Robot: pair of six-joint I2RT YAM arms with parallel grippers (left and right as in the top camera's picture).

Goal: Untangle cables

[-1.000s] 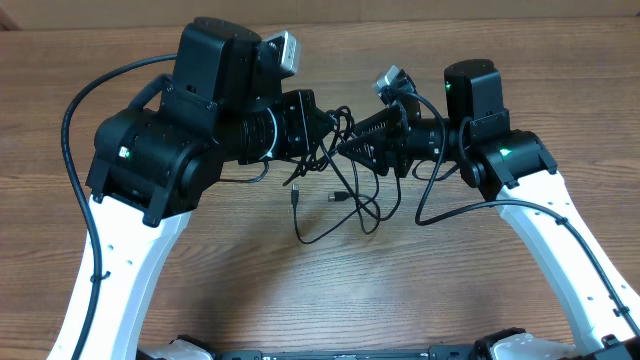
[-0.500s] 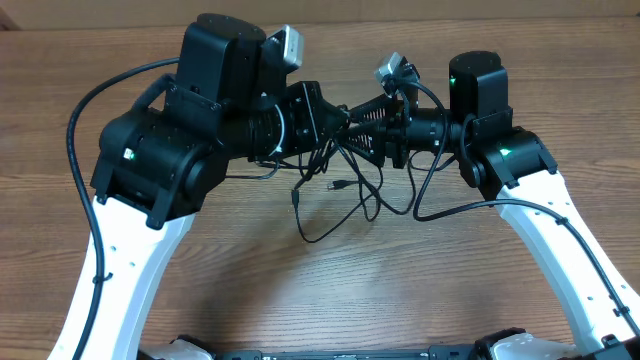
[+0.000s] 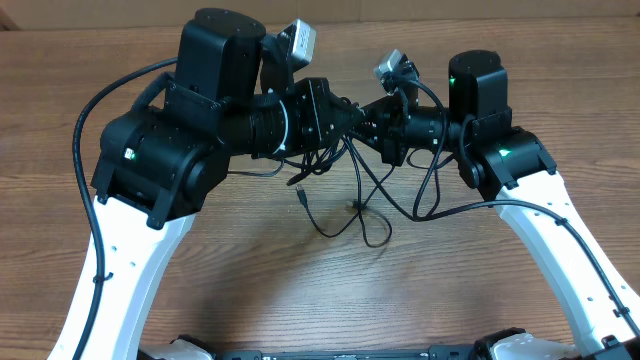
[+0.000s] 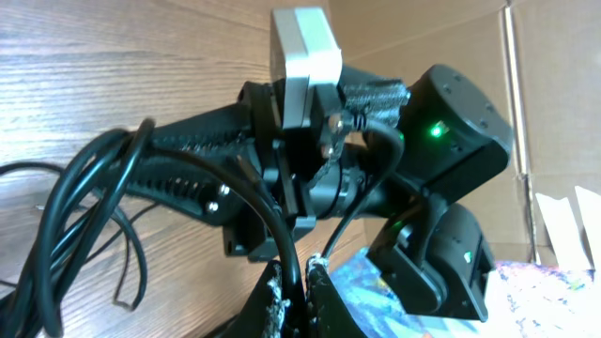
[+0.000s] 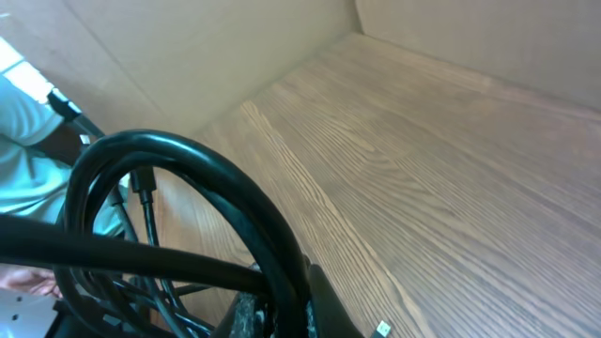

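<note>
The thin black cables (image 3: 352,190) hang as a tangle between my two grippers above the wooden table, with loops and plug tips trailing down onto the wood. My left gripper (image 3: 345,118) is shut on a cable strand (image 4: 293,272) that runs between its fingers (image 4: 299,286). My right gripper (image 3: 372,122) faces it, almost touching, and is shut on a thin looped strand (image 5: 254,216) between its fingers (image 5: 286,300). A small plug tip (image 5: 382,329) shows below the right fingers. More strands bunch at the left of the left wrist view (image 4: 75,225).
The right arm's body (image 4: 441,141) fills the left wrist view. A cardboard wall (image 5: 451,38) stands behind the table. The arms' own thicker wires arc at the left (image 3: 85,130) and right (image 3: 440,200). Both arm bases stand at the front edge.
Both grippers rose and closed in on each other until nearly touching. The hanging cables shifted right and drew up, with loops and plugs dragged across the wood.
</note>
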